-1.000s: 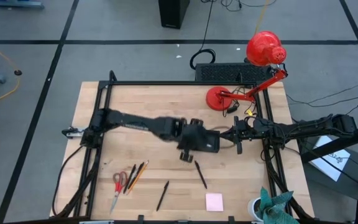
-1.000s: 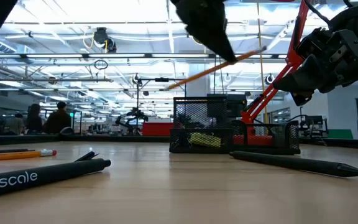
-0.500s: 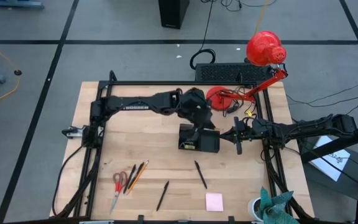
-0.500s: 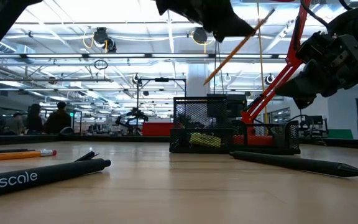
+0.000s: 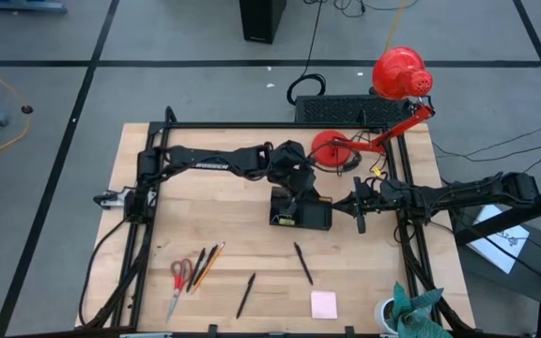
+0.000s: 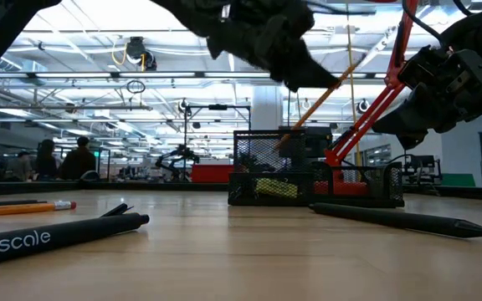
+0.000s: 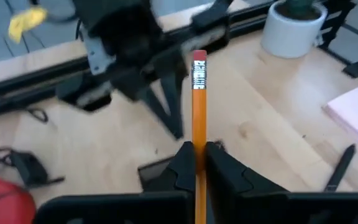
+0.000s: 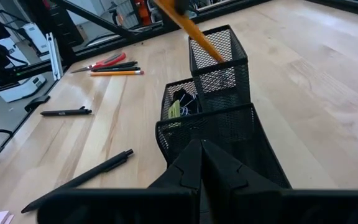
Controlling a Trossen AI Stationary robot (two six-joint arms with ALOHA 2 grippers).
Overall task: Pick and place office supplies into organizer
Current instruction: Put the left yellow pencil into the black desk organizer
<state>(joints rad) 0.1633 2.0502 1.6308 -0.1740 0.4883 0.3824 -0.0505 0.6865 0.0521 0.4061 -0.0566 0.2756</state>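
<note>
The left gripper (image 5: pixel 296 180) has dropped closer to the organizer (image 5: pixel 301 208) since half a second ago, and the orange pencil (image 6: pixel 315 99) now dips its lower end into the taller mesh compartment. The fingers (image 7: pixel 182 163) are clamped on the pencil, eraser end pointing away from the wrist camera. It leans tilted, the tip inside the tall section. The right gripper (image 5: pixel 361 208) sits just beside the organizer's right end, fingers pressed together, nothing between them. Yellow-green bits (image 8: pixel 174 109) lie in a lower compartment. On the near table: red-handled scissors (image 5: pixel 177 282), a pencil and two black pens beside them, two more black pens (image 5: pixel 302 263), and the pink sticky pad (image 5: pixel 324 304).
</note>
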